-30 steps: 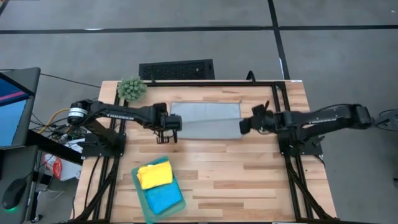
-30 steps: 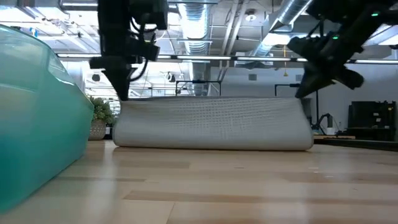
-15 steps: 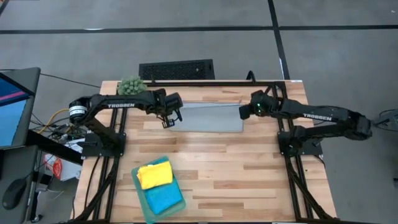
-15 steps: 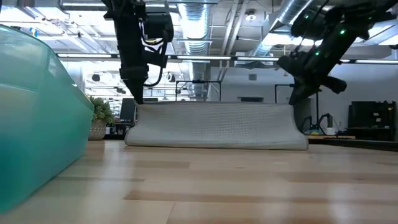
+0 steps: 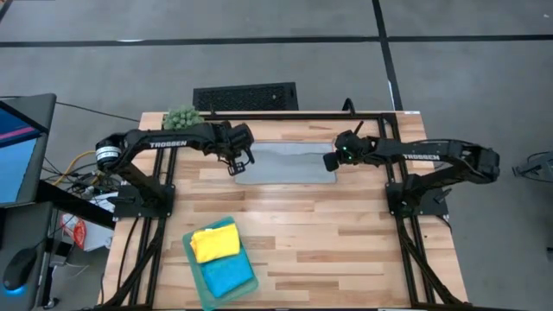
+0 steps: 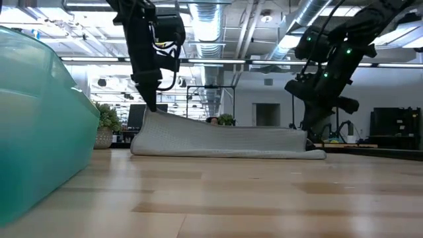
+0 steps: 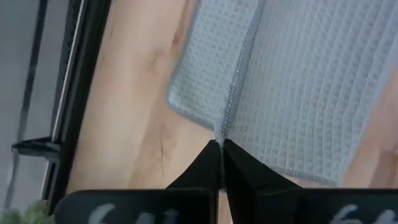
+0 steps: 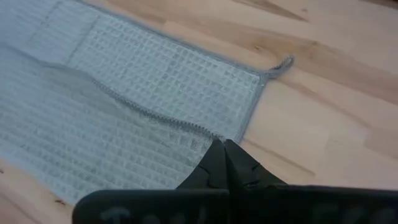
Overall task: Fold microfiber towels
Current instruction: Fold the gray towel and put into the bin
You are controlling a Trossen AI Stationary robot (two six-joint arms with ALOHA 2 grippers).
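while both arms work at the far half of the pale wooden slatted table (image 5: 346, 242), the light grey waffle-weave microfiber towel (image 5: 289, 162) lies toward twelve o'clock from the table's centre, folded over on itself into a long strip. the left gripper (image 5: 235, 161) sits at the strip's nine o'clock end, its fingers pressed fully together on the towel's stitched hem, and the low view shows that corner lifted a little off the wood. the right gripper (image 5: 332, 161) is at the three o'clock end, likewise closed tight on the upper layer's edge, low over the table.

to finish this fold well, i judge that both pinched corners should come down level with each other, so the top hem lands square on the hem beneath, with the cloth kept lightly taut between the two ends; letting go before it lies flat could leave a ridge along the crease.

toward seven o'clock, the teal translucent plastic bin (image 5: 192, 257) holds a folded yellow cloth (image 5: 215, 244) and a folded bright blue cloth (image 5: 227, 275), touching side by side.
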